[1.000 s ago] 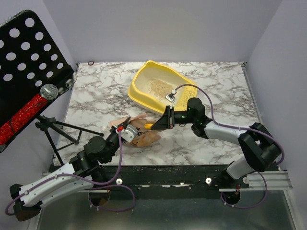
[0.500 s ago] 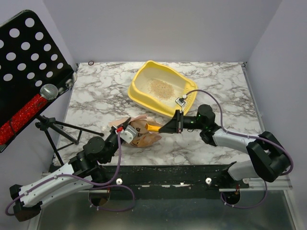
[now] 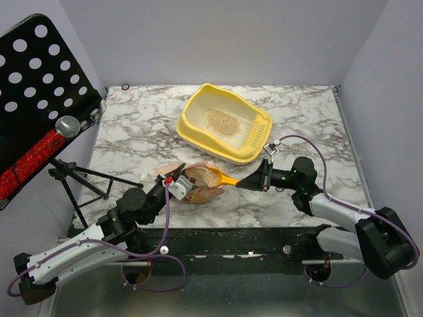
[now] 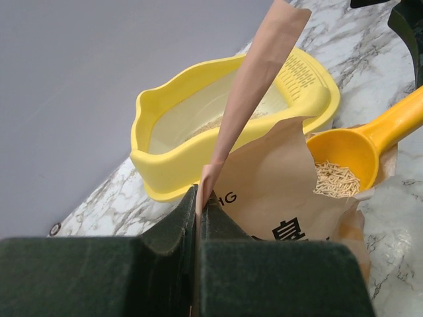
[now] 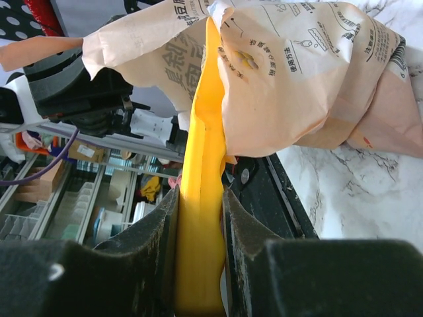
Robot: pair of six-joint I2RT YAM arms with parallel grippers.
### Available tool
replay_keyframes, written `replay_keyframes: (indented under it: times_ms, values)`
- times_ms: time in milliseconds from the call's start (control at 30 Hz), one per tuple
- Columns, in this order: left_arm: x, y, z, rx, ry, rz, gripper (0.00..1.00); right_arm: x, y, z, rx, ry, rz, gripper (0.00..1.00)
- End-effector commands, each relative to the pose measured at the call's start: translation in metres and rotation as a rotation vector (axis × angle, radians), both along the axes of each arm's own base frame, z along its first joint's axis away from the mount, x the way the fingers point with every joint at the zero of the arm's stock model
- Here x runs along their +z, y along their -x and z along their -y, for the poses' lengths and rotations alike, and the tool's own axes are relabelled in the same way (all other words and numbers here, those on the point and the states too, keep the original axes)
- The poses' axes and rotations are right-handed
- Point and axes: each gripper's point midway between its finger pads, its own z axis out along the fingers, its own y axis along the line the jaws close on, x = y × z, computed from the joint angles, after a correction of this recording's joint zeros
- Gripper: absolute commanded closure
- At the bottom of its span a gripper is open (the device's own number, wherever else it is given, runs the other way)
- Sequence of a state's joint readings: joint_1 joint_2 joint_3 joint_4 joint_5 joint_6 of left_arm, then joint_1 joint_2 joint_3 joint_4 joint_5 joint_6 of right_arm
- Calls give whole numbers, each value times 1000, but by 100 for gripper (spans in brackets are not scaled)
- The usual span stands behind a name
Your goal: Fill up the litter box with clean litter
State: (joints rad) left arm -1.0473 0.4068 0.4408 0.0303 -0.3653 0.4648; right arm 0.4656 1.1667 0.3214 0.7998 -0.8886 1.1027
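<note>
The pale-yellow litter box (image 3: 187,125) stands at the back centre with a small heap of clean litter (image 3: 221,121) inside. In front of it lies a crumpled tan paper bag (image 3: 200,191). My left gripper (image 3: 180,187) is shut on the bag's top flap (image 4: 254,79), holding it up. My right gripper (image 3: 259,179) is shut on the handle of a yellow-orange scoop (image 3: 223,176). The scoop's bowl (image 4: 344,148) sits at the bag's mouth with pale litter (image 4: 334,178) in it. In the right wrist view the handle (image 5: 205,165) runs into the bag (image 5: 297,86).
A black perforated music stand (image 3: 39,86) on a tripod (image 3: 79,175) leans over the table's left side, with a grey ball-shaped thing (image 3: 67,125) on it. A small ring (image 3: 125,87) lies at the back edge. A black rail (image 3: 231,238) runs along the near edge.
My right arm has drawn back to the right, pulling the scoop out of the bag so its filled bowl shows. The left gripper has kept its hold on the flap.
</note>
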Motion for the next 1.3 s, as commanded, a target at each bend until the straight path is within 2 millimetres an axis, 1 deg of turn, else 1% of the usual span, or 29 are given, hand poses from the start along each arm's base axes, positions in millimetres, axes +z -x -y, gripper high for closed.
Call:
replay_keyframes:
  times_ms: [0,133,233,367,867,1067,1267]
  values:
    - [45,15,25,-147,145,91,100,7,5,10,-23,-22,40,100]
    - [38,16,34,-173,135,74,100,6,6,17,-61,-19,30,100]
    - [33,16,37,-179,128,64,100,5,5,22,-93,-10,12,100]
    - [33,16,39,-182,127,63,100,6,4,27,-129,8,-30,100]
    - [31,14,38,-169,112,64,100,38,7,37,-201,37,-32,100]
    - [33,14,35,-157,117,71,100,36,10,41,-227,43,-51,100]
    - [36,14,32,-146,129,80,100,28,15,46,-255,39,-87,100]
